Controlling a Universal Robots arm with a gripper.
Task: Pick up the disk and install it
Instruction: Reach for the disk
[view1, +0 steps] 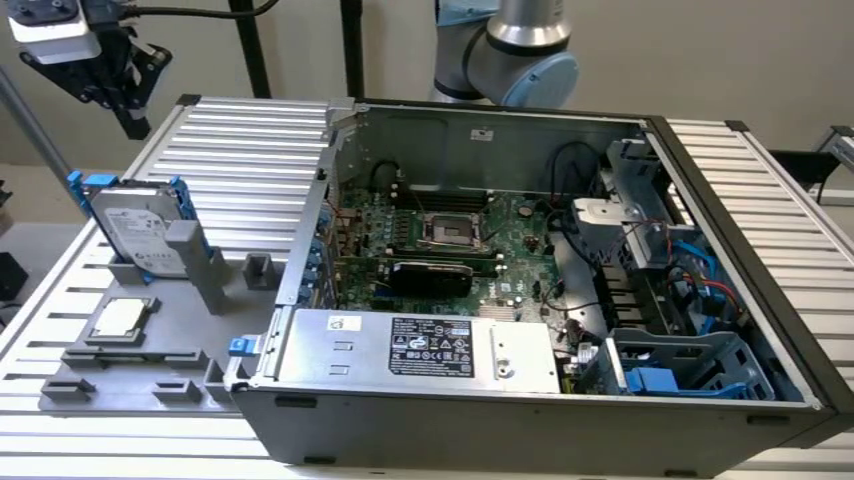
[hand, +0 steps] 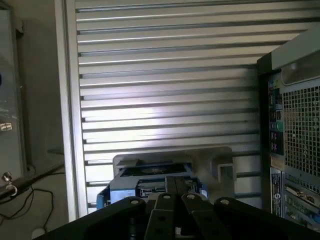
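Open computer case (view1: 534, 435) sits on the ridged worktop (view1: 254, 140), the disk (view1: 140, 232) stands upright in a grey holder (view1: 200, 265) at the exterior view's left of it, and the claw (view1: 134, 122) hangs above the disk, pressed together and empty, so descending unspread might knock it over

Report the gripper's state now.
Gripper: fingers closed, holding nothing, clear of the disk.
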